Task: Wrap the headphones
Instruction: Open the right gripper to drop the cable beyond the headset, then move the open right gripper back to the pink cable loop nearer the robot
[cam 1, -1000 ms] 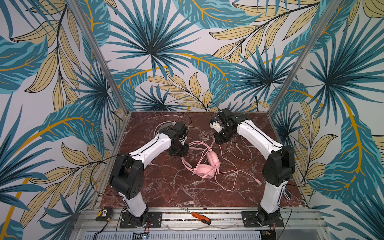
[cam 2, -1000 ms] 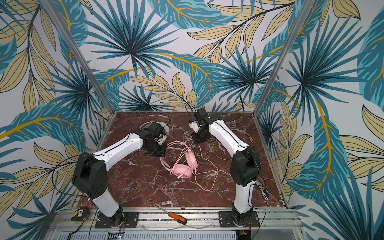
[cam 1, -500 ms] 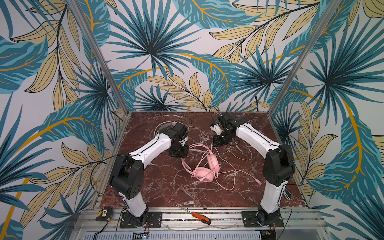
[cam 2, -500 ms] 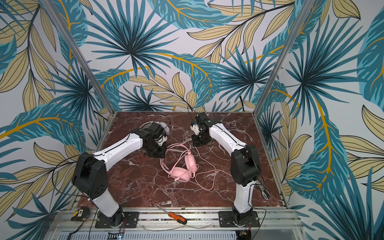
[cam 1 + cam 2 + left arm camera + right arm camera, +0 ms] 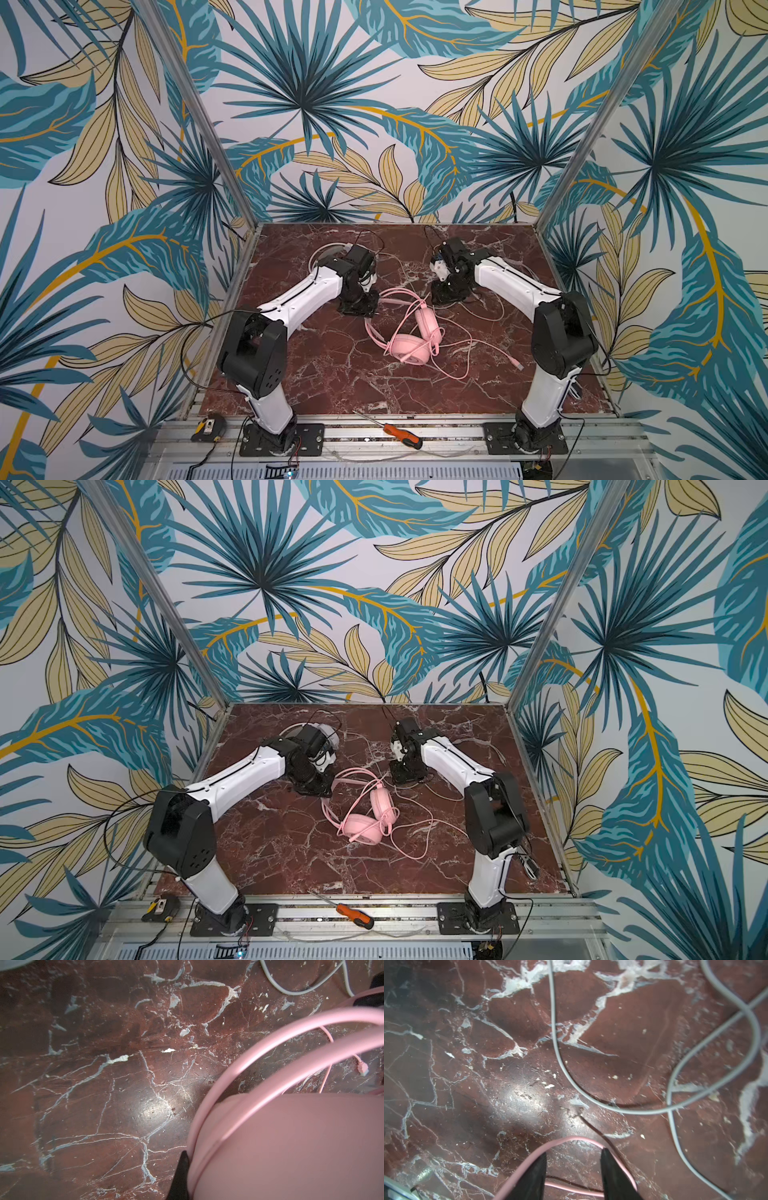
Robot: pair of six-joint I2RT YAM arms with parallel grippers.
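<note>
Arms point(image 5: 307, 291) bent low, left gripper point(image 5: 368, 311) clamped on pink headset point(image 5: 409, 351), right gripper point(image 5: 574, 1152) jaws apart astride pink cable point(image 5: 571, 1138)

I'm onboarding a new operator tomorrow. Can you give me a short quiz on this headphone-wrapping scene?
1. True or false: the right gripper is clamped shut on the pink cable.
2. Which tool lies on the front rail? A hammer, B screwdriver, C pliers.
3. Fill in: the left gripper holds the pink headset by its ____.

Key: 1 false, its jaws stand apart over the cable; 2 B; 3 headband.
</note>
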